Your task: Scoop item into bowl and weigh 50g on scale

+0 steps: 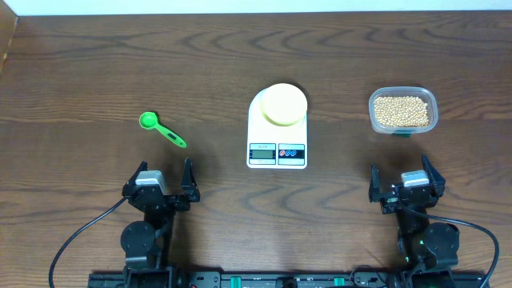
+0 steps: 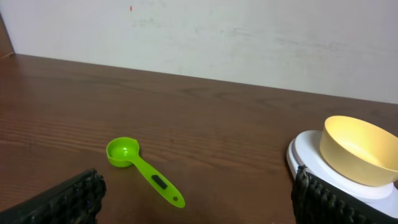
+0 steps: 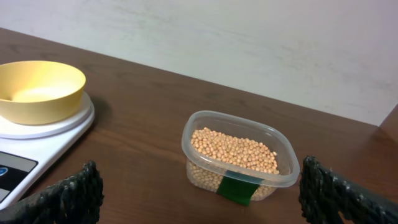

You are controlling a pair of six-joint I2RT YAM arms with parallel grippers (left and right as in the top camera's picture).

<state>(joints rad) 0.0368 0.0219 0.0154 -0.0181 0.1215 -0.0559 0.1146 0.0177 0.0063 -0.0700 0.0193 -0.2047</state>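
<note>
My left gripper (image 1: 165, 174) and right gripper (image 1: 400, 174) both gape wide, holding nothing, touching nothing. The bowl (image 1: 284, 105) sits on the scale (image 1: 276, 138); beans (image 1: 402, 112) fill the clear container (image 1: 372, 109) ahead of my right.

My left gripper (image 2: 199, 193) stands wide open. Ahead, between its fingers (image 2: 74, 202), I see a green scoop (image 2: 140, 168) lying flat on the brown table (image 2: 217, 118). At right a yellow bowl (image 2: 357, 149) sits on the white scale (image 2: 303, 154).

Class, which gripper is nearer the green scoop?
Left. The left gripper sits just short of the green scoop; the right gripper is far off, past the scale.
</note>
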